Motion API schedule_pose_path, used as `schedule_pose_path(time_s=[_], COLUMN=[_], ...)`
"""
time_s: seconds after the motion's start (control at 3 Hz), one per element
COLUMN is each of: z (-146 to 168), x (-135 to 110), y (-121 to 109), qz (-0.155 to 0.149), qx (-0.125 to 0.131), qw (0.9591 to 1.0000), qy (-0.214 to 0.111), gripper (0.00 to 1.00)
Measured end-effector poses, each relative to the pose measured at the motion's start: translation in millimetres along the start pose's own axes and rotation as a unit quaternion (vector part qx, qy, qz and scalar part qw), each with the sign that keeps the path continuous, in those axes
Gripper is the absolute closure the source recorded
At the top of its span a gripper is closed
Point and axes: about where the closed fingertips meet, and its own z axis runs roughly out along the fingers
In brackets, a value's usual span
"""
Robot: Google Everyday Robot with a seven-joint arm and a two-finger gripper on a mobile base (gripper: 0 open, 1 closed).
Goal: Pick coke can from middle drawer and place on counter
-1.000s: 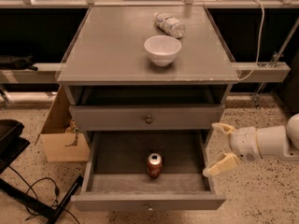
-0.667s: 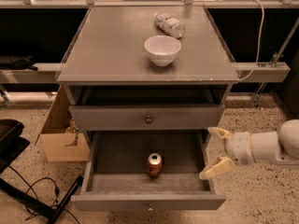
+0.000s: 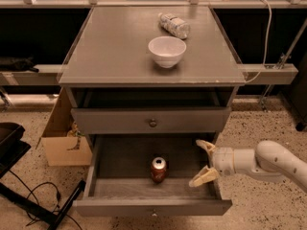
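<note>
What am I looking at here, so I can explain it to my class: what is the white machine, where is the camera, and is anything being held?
There is one picture, looking down at the front of a grey cabinet. Where the camera is mounted is not known. The white tube-like limb coming in from the right is a robot's arm. Its end effector, two pale fingers, is open and holds nothing. It sits at the right side of the open grey wooden drawer, beside the small red soda can with a silver top, which stands inside, and does not touch it. On the flat grey counter are a white round bowl and, behind it, a clear plastic bottle lying on its side.
</note>
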Motion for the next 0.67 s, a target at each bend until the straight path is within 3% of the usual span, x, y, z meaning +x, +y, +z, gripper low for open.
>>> schedule_pose_path(time_s=[0.33,0.67], z=[34,67], x=[19,21], y=[-13,-13], qz=[-0.010,-0.025], qx=[-0.007,-0.018], qw=[0.9997,0.9990], qy=[-0.022,-0.032], gripper=[0.00,0.00])
